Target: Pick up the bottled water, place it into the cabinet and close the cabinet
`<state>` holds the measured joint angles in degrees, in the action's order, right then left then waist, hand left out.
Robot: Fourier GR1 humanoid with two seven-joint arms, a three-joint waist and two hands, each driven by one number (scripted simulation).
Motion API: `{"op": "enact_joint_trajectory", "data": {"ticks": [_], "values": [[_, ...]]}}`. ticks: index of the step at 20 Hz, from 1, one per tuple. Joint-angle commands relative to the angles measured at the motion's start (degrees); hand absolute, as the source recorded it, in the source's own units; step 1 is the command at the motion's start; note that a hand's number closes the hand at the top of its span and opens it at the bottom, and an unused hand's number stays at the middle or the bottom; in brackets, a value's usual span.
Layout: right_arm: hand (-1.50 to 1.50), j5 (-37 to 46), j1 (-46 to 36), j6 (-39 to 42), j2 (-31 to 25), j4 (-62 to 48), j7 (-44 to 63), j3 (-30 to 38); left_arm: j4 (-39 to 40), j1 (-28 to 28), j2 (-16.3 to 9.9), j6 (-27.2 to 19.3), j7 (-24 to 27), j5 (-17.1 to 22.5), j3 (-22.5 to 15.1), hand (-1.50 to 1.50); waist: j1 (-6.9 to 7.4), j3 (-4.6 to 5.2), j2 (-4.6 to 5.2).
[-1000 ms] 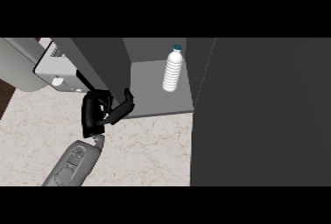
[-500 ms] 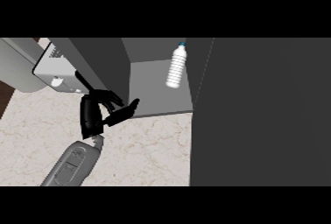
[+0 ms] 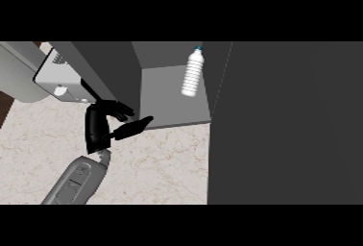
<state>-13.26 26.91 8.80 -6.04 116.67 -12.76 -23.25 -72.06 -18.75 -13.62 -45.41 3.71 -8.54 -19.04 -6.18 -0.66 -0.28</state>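
So the bottled water (image 3: pixel 192 72) is sitting inside the cabinet (image 3: pixel 170 103) now, tilted on the grey shelf near the right wall, white body with a small blue cap on top. Nothing's touching it. We can see the cabinet's left side wall, and our left robot hand (image 3: pixel 106 122) is right at its lower edge, fingers curled against the wall, thumb sticking out toward the shelf's front edge. It isn't holding anything. Grey forearm (image 3: pixel 74 182) comes up from the bottom over the marbled tabletop (image 3: pixel 156 163). Big dark panel (image 3: pixel 284 120) fills the right side, and there's a light grey appliance (image 3: pixel 56 79) at upper left.
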Motion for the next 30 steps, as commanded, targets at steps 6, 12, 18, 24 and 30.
{"op": "enact_joint_trajectory", "data": {"ticks": [6,12,18,24,30], "values": [[-1.50,0.4,-1.0,-0.8,0.2,0.2,0.1,0.9,4.8,-13.2,5.1,9.6,2.2,11.2,5.2,-1.50,-0.33,0.96,1.73],[-1.50,0.3,1.1,-1.9,-0.1,2.4,0.8,1.1,3.8,-11.9,5.9,17.1,9.8,17.8,6.8,-1.50,1.44,0.90,1.14],[-1.50,2.4,2.6,-3.3,1.2,1.1,-1.2,-0.2,5.9,-11.1,6.7,24.4,16.9,22.8,9.2,-1.50,3.35,0.79,0.76],[-1.50,1.9,2.5,-4.1,-0.1,5.3,2.4,0.0,4.2,-9.5,8.4,27.8,18.0,24.7,8.8,-1.50,5.17,0.71,0.38],[-1.50,2.6,5.7,-4.2,-0.1,4.4,-0.4,-1.3,-3.4,-5.6,8.0,30.9,14.6,26.9,7.8,-1.50,5.70,0.66,0.14]]}}
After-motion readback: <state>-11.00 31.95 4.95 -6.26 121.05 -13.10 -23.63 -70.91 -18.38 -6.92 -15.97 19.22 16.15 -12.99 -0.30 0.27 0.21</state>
